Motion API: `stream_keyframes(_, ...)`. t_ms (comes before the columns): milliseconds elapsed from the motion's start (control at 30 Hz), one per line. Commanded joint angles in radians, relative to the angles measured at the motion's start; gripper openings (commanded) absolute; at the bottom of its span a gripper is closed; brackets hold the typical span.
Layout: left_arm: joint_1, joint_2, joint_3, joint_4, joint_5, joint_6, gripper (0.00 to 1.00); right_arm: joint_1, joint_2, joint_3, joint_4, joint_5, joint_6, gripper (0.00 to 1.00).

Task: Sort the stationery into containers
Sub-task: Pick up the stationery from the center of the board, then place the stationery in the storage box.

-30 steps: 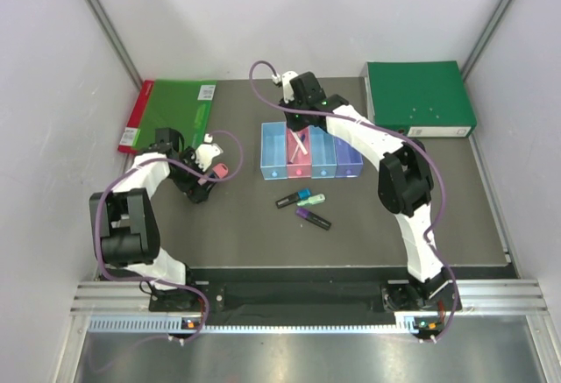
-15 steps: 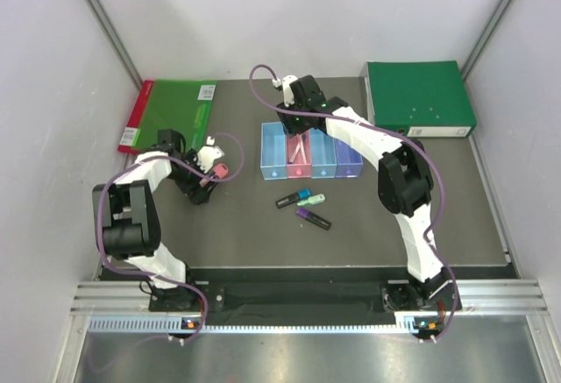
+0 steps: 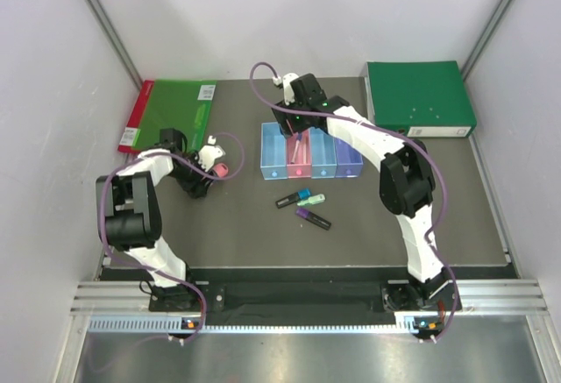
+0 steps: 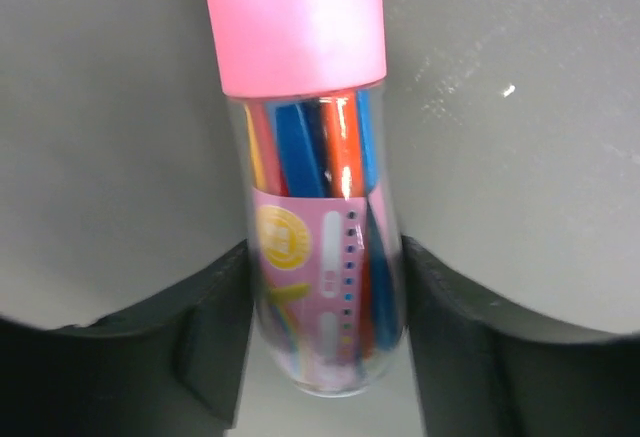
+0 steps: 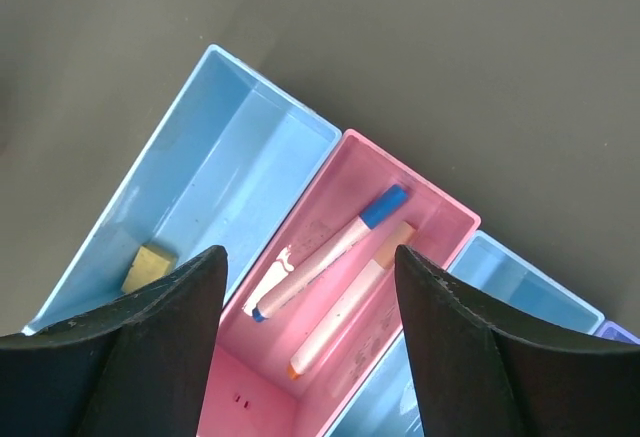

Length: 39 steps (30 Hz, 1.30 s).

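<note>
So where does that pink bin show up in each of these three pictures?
Top external: the pink bin is second from the left in the row, just below the right gripper.
Left wrist: not in it; only a pink-capped tube between the fingers.
Right wrist: the pink bin sits centre frame, holding two pens.
Shared landmark: the light blue bin joined to it.

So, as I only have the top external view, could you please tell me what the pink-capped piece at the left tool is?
Observer: A clear tube of coloured pens, pinched between the left tool fingers.
Operator: Thanks. What is inside the pink bin?
Observer: The pink bin holds two: a white-blue pen and a thin pink-white pen.
Operator: And the light blue bin?
Observer: The light blue bin holds one small yellowish block in a corner.
</note>
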Motion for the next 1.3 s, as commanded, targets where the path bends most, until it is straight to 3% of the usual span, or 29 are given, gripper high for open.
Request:
stream_keyframes(0,0.005,0.039,0.011,0.023,0.003,0.012,0.56,0.016,-0.092,0.000,0.026,-0.011,0.033,0.68)
stream_keyframes(267,0.003,0.045,0.023,-0.006,0.003,0.018,0.00,0.019,-0.127,-0.012,-0.002,-0.016,-0.013,0.73)
stream_keyframes(433,0.005,-0.004,0.015,-0.027,0.016,0.019,0.00,0.018,-0.191,-0.050,-0.011,-0.017,-0.038,0.82)
stream_keyframes(567,-0.006,-0.118,0.034,-0.070,0.051,0.019,0.00,0.018,-0.283,-0.119,-0.024,-0.042,-0.049,0.97)
stream_keyframes(667,-0.015,-0.238,0.037,-0.100,0.077,0.055,0.00,0.018,-0.331,-0.144,-0.072,-0.127,-0.067,1.00)
stream_keyframes(800,-0.033,-0.404,0.029,-0.075,0.207,0.113,0.00,0.007,-0.386,-0.130,-0.152,-0.413,-0.088,1.00)
stream_keyframes(967,-0.176,-0.580,0.052,0.003,0.243,0.070,0.00,0.007,-0.418,-0.092,-0.171,-0.646,-0.070,1.00)
stream_keyframes(1133,-0.387,-0.621,0.122,0.026,0.162,0.033,0.00,0.021,-0.425,-0.054,-0.162,-0.674,-0.058,0.99)
stream_keyframes(1267,-0.475,-0.594,0.156,0.055,0.086,0.024,0.00,0.036,-0.452,-0.047,-0.156,-0.727,-0.058,1.00)
